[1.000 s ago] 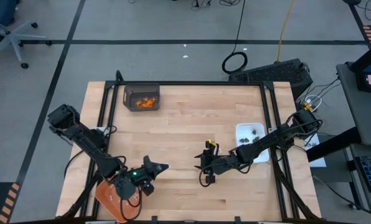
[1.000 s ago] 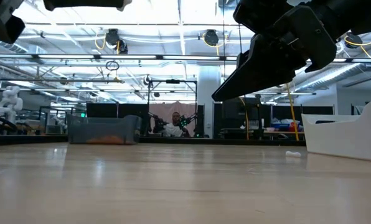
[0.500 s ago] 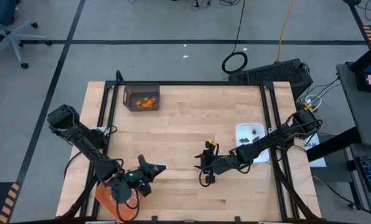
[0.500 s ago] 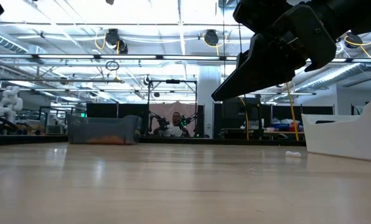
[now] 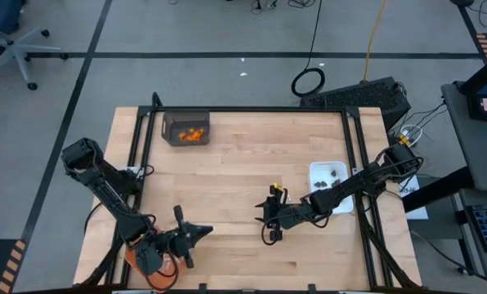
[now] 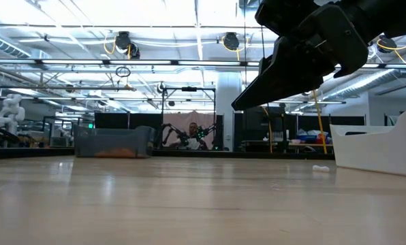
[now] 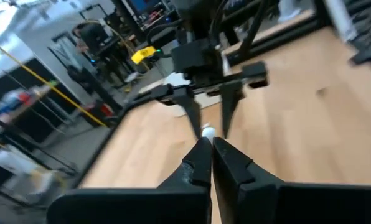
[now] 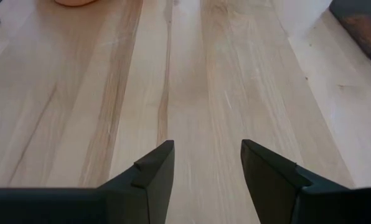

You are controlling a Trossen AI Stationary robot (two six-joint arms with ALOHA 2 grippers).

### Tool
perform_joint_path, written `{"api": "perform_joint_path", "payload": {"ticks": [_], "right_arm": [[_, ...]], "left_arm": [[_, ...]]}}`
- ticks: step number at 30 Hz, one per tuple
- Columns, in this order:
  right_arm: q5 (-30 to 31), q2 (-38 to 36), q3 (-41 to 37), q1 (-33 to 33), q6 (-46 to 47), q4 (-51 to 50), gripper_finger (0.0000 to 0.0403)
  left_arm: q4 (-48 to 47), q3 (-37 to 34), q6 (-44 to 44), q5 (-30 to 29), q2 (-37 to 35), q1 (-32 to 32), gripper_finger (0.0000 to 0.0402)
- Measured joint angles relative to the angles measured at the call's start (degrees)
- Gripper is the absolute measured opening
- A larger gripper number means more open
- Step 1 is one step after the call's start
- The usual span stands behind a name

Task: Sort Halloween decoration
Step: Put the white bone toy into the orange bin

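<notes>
The left gripper (image 5: 204, 233) hangs over the front left corner of the desk (image 5: 243, 163), just past the orange tray (image 5: 134, 251), and its fingers are pressed together. In the left wrist view a small white bit (image 7: 208, 131) sits right at its tips; I cannot tell whether it is pinched there or lying on the wood farther off, below the other arm. The right gripper (image 5: 266, 220) waits near the middle of the front edge with its fingers spread and nothing between them, only bare wood beneath. Of the decoration that shows, the orange bits (image 5: 188, 133) lie in the grey bin (image 5: 166, 122) at the far left corner and the dark bits (image 5: 335, 173) in the white dish (image 5: 315, 167) at the right edge. The arm hides whatever is in the tray. The step in hand looks like carrying one piece to its container, the orange tray. To do it well, the left arm should travel level and unhurried, since a piece this small can slip from a tip pinch. It should pass clear of the waiting right arm, come low over the correct container, and part its fingers only once the tips are inside the rim. If the pinch proves empty, it is better to go back over the desk, line the tips up across a single piece and close squarely on it.
</notes>
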Motion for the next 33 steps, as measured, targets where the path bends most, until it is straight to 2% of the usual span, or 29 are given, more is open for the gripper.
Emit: {"api": "perform_joint_path", "payload": {"ticks": [8,16,24,28,33], "right_arm": [[-0.11,0.0,0.0,0.02,1.11,0.0,0.0171],[-0.15,0.0,0.0,0.07,2.49,0.0,0.0171],[-0.13,0.0,0.0,1.61,2.95,0.02,0.0171],[-0.09,0.0,0.0,2.4,3.0,0.61,0.0171],[-0.08,0.0,0.0,2.98,4.05,1.31,0.0171]], "left_arm": [[-0.49,1.73,-15.91,0.01,0.0,-5.16,0.0004],[-1.07,4.04,-22.49,1.58,0.0,-12.51,0.0004],[-12.05,4.04,-41.73,4.55,0.0,-18.76,0.0004],[-19.97,4.04,-52.41,11.1,0.0,-19.82,0.0004],[-33.3,4.04,-66.92,24.62,0.0,-19.43,0.0004]]}}
